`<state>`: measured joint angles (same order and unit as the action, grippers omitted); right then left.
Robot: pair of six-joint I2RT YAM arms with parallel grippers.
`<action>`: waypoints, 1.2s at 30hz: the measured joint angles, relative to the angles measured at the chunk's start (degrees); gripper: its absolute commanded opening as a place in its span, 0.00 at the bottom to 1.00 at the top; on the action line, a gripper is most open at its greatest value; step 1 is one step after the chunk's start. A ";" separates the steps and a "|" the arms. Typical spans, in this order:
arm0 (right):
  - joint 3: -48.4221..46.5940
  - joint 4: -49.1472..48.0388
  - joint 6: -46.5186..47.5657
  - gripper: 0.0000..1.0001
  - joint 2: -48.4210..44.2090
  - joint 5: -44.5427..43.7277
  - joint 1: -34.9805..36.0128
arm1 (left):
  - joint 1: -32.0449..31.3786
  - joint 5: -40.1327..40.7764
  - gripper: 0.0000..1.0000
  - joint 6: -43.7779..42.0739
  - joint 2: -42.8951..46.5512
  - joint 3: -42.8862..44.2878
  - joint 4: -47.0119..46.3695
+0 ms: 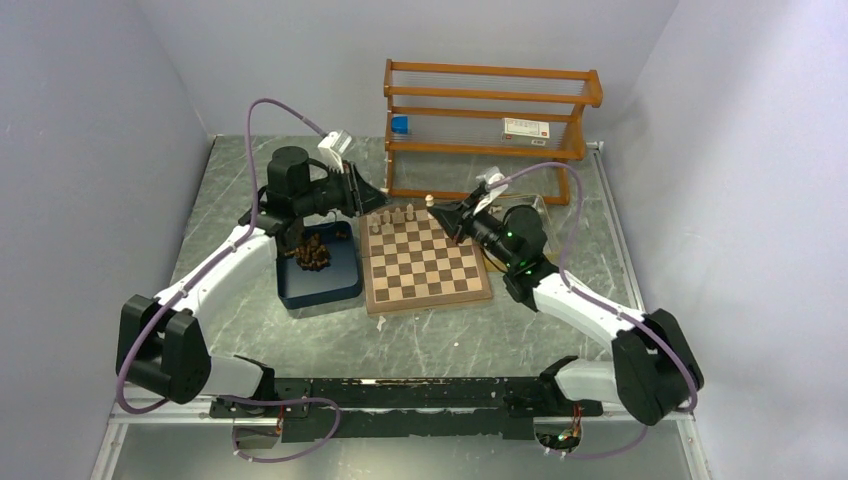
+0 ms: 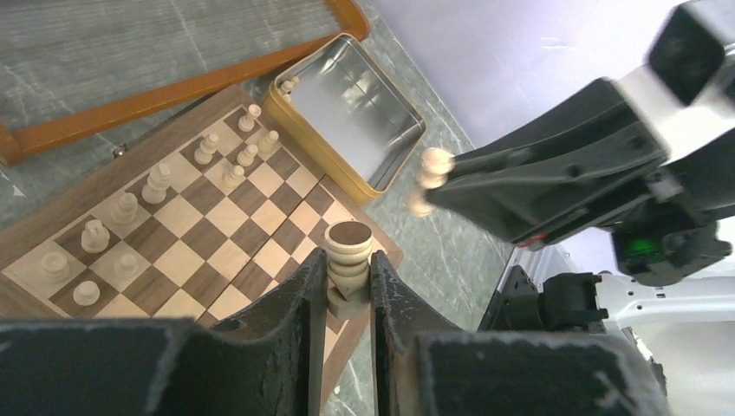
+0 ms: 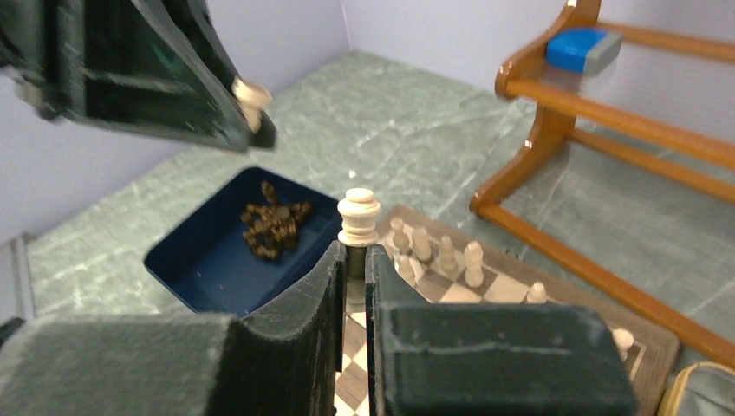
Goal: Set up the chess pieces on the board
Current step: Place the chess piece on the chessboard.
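The board (image 1: 425, 265) lies in the middle of the table, with several cream chess pieces (image 1: 392, 219) standing on its far-left squares. My left gripper (image 2: 347, 276) is shut on a cream piece (image 2: 349, 247), bottom end up, above the board's edge (image 2: 173, 247). My right gripper (image 3: 351, 257) is shut on another cream piece (image 3: 358, 215), which hangs over the board's far edge (image 1: 430, 200). The two grippers (image 1: 362, 203) (image 1: 452, 216) face each other across the board's far side. Dark pieces (image 3: 273, 227) lie heaped in the blue tray (image 1: 300, 292).
A tan metal tray (image 2: 295, 121) with a few cream pieces in its corner sits by the board's far-right corner. A wooden rack (image 1: 490, 125) stands against the back wall with a blue item (image 1: 401, 124) on its shelf. Grey walls close in both sides.
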<state>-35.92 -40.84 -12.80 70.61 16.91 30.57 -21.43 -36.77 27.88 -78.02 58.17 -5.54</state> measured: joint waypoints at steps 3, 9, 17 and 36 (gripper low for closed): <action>0.61 -0.87 1.68 0.07 4.07 0.44 0.52 | 0.09 0.11 0.18 -0.13 -0.02 1.16 2.60; 4.00 -4.11 5.55 0.05 10.03 -1.16 4.11 | 2.45 1.05 0.18 -0.94 0.02 -0.74 6.03; 3.28 -8.48 10.08 0.06 21.42 -7.82 9.77 | 4.74 5.07 0.19 -3.80 1.03 -5.25 10.29; 0.37 -20.41 13.77 0.14 35.39 -23.87 16.24 | 4.85 7.43 0.20 -8.50 5.81 -8.52 13.22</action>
<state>-35.55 -61.25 0.97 106.00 -6.96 46.81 -16.58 -29.34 19.38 -72.20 49.65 7.68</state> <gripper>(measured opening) 0.123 0.242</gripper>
